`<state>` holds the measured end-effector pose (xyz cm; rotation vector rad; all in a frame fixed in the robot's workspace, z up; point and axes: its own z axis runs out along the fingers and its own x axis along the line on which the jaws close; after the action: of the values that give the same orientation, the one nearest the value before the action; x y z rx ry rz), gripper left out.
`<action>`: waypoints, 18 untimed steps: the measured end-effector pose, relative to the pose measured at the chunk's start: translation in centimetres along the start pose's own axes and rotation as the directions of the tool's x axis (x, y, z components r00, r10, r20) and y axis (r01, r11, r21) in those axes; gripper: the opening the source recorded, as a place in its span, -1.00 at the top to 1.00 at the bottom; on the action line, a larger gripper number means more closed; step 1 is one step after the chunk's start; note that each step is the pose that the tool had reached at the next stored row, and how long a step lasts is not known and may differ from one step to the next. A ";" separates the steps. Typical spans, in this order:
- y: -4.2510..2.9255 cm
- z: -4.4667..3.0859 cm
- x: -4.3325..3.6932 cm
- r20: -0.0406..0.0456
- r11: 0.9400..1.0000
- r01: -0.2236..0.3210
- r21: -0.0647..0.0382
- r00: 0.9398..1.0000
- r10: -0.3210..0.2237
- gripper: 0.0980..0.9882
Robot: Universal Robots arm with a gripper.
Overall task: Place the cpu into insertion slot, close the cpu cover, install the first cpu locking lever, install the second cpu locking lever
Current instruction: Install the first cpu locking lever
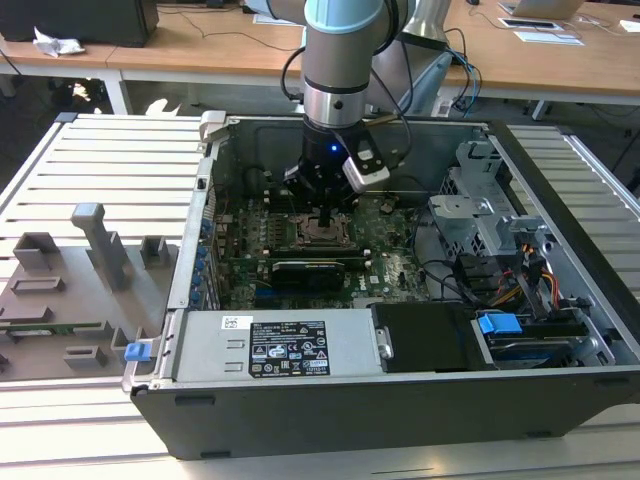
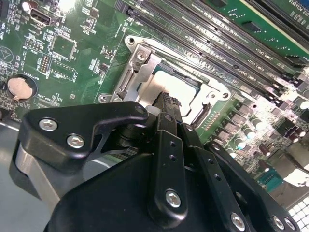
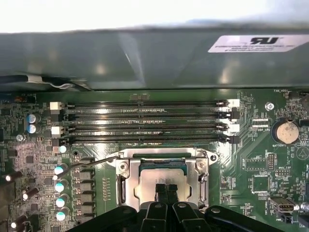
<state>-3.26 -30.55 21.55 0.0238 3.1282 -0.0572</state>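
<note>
Your end effector (image 3: 166, 187) has its fingers pinched together, holding nothing, tips on the cpu (image 3: 148, 186), which lies framed by the lowered cpu cover (image 3: 124, 186). Press straight down and gently, so that nothing tilts or slides.

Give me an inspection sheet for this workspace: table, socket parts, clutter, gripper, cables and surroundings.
Surface: slatted metal table carrying the open computer case.
Job's things: cpu sits in the insertion slot; cpu cover lies flat around it; a thin lever juts out beside the socket.
Clutter: grey fixture tray on the exterior view's left.
Gripper: gripper shut, tips at the cpu's top.
Cables: orange and black bundle inside the case, toward the exterior view's right.
Surroundings: wooden desks behind the case.
</note>
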 end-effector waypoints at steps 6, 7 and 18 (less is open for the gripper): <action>0.00 0.00 0.00 0.001 0.999 0.041 0.000 0.999 -0.041 0.98; 0.00 0.00 0.00 0.002 0.999 0.046 -0.001 0.999 -0.046 0.98; -0.01 -0.01 0.00 0.004 0.996 0.091 -0.007 0.996 -0.091 0.98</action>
<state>-3.27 -30.55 21.57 -0.1190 3.1245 -0.0470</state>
